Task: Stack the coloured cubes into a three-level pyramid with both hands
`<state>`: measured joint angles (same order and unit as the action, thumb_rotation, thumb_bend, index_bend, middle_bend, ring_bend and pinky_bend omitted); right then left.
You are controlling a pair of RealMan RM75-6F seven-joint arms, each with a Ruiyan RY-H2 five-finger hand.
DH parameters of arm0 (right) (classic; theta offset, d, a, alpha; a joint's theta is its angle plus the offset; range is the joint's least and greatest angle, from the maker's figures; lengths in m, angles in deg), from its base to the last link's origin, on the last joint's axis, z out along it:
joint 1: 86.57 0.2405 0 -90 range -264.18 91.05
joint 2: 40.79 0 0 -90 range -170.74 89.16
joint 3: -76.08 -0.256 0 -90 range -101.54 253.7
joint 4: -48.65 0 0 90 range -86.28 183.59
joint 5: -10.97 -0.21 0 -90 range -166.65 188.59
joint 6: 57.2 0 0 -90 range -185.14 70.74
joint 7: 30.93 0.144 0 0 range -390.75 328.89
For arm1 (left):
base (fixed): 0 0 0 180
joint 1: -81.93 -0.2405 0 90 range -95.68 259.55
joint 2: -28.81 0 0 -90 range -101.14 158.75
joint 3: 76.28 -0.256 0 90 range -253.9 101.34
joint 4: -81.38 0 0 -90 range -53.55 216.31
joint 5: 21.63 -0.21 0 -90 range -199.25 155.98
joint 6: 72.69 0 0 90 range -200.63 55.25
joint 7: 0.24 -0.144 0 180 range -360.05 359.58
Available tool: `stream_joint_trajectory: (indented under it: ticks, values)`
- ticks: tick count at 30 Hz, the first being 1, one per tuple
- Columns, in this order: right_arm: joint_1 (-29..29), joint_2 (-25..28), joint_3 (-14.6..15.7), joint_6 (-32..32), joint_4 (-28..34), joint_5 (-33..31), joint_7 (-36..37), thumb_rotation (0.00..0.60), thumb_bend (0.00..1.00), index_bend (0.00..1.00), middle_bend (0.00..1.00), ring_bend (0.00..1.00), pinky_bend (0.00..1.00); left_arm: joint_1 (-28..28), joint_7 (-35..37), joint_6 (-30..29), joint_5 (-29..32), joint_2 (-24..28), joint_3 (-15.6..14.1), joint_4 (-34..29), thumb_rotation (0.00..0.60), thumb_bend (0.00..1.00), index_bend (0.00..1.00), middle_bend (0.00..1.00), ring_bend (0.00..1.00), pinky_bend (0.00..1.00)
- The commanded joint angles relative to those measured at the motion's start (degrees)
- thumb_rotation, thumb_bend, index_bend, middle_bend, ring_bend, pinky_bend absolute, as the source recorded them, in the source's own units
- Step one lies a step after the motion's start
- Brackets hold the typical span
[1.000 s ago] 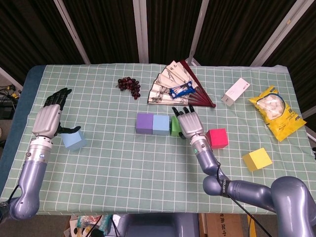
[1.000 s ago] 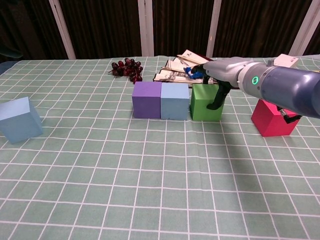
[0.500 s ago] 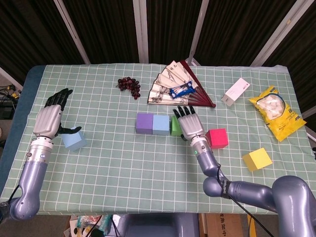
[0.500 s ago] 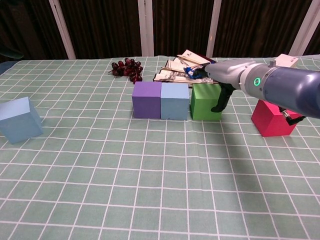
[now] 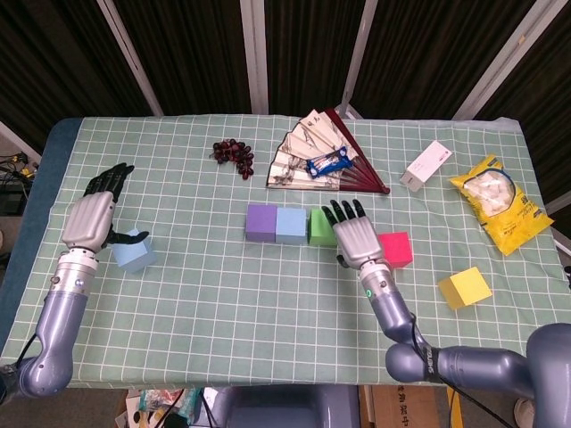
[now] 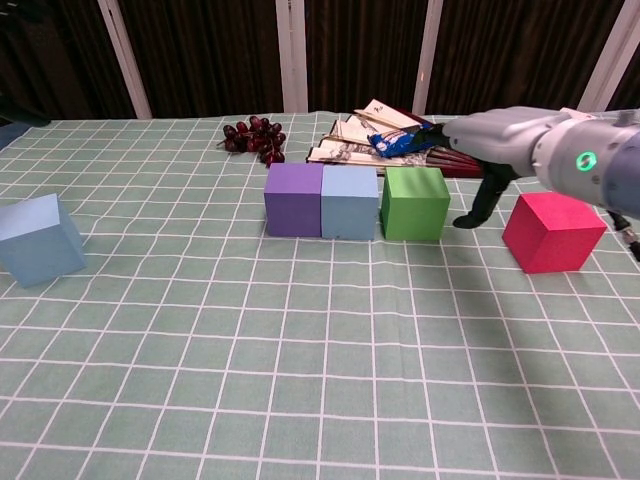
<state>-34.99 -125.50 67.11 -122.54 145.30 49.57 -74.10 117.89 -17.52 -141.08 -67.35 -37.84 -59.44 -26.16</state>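
Head view: purple cube (image 5: 260,223), pale blue cube (image 5: 291,225) & green cube (image 5: 320,226) sit in a row on the worktop (image 5: 268,312), green a small gap apart. Right hand (image 5: 359,239) hovers betw green cube and red cube (image 5: 395,249), fingers spread, holding nothing. Yellow cube (image 5: 465,287) well apart to the right. Left hand (image 5: 93,217) open, fingers apart, just beside a second light blue cube (image 5: 135,251).

Chest view: right hand (image 6: 478,170) flat above the gap betw green cube (image 6: 414,203) & red cube (image 6: 553,232), thumb hanging down, empty
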Motion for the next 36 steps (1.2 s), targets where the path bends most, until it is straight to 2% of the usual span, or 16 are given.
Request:
stream_joint_trajectory:
  ticks: [1,12,20,25,29,36]
  values:
    - [-4.3,3.8,2.4,-4.6,5.2,4.6,2.8,0.6,0.27,0.0,0.0,0.0,0.0,0.1,-0.2,0.2,0.3,-0.1,-0.1,0.0,0.6,0.11,0.0,0.01,0.01,0.02]
    - [-15.8,12.4,7.4,-14.2,10.5,16.0,13.4,0.6,0.27,0.0,0.0,0.0,0.0,1.0,-2.8,0.7,1.6,-1.1,-1.2,0.4,0.6,0.11,0.0,0.01,0.01,0.02]
    - [-21.7,17.1,9.6,-16.4,10.1,23.0,20.3,0.6,0.27,0.0,0.0,0.0,0.0,2.3,-4.9,0.9,3.3,-3.2,-1.4,2.2,0.6,0.11,0.0,0.02,0.01,0.02]
    - [-24.0,18.5,9.5,-16.7,8.8,26.1,24.4,0.6,0.27,0.0,0.0,0.0,0.0,3.9,-7.7,2.0,4.2,-4.5,-2.2,3.4,0.6,0.12,0.0,0.03,0.01,0.02]
    - [-24.9,19.0,8.8,-15.5,7.6,27.0,27.2,0.6,0.27,0.0,0.0,0.0,0.0,5.9,-10.2,4.4,7.3,-5.3,-2.2,4.2,0.6,0.13,0.0,0.06,0.01,0.02]
    - [-26.0,20.0,7.1,-14.1,7.6,27.8,30.1,0.6,0.27,0.0,0.0,0.0,0.0,11.4,-15.2,10.1,15.7,-6.7,-1.8,5.8,0.6,0.27,0.0,0.11,0.02,0.02]
